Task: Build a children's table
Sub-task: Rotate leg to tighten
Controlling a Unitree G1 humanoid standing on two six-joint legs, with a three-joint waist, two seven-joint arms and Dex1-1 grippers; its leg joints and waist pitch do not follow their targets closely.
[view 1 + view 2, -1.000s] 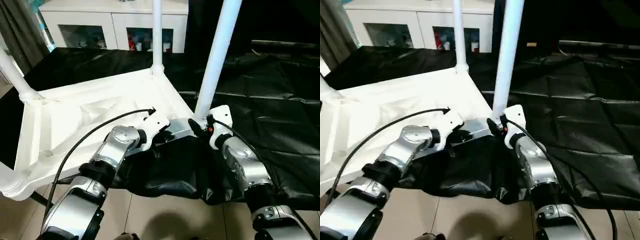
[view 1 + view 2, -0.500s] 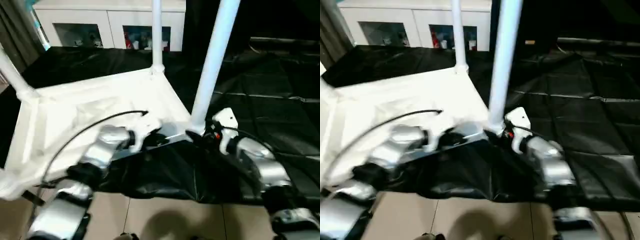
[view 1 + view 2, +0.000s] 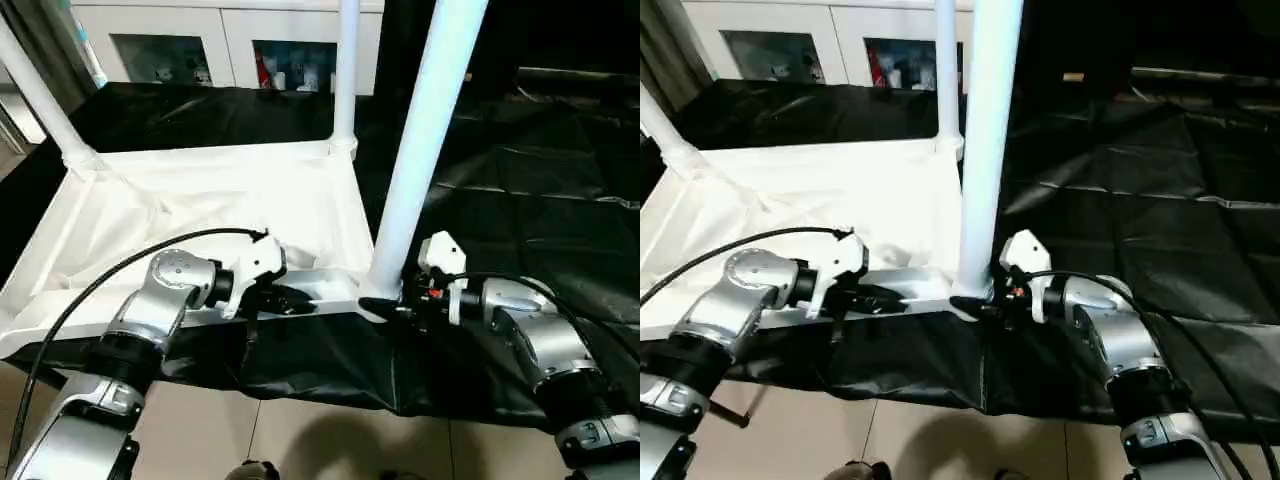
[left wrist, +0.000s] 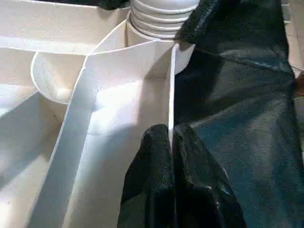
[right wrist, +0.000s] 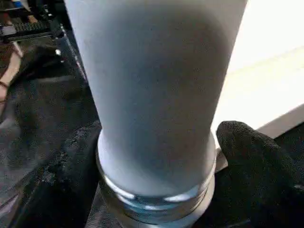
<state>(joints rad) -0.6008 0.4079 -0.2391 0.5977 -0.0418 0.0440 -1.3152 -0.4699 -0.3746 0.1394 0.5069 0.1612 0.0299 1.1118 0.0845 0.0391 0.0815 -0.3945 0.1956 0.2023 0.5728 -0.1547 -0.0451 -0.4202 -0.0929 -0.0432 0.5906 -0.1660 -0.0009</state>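
Observation:
The children's table lies upside down on a black sheet, its white ribbed underside [image 3: 200, 200] facing up. The near leg [image 3: 425, 130] stands in the front right corner socket. Two more legs [image 3: 347, 70] [image 3: 40, 95] rise at the back corners. My left gripper [image 3: 285, 298] is shut on the thin front rim of the top, and the rim shows between its black fingers [image 4: 152, 156]. My right gripper [image 3: 395, 310] is open around the near leg's base [image 5: 156, 95], one finger [image 5: 251, 156] on each side, with a small gap at one.
A black sheet [image 3: 520, 170] covers the surface under and to the right of the table. A white glass-door cabinet [image 3: 200, 40] stands behind. Tiled floor [image 3: 300, 440] lies below the front edge. A cable [image 3: 110, 280] loops over my left forearm.
The table has turned, while the cabinet stayed nearly in place. My right forearm now reaches the leg base from lower and further right. The left gripper keeps its hold on the rim.

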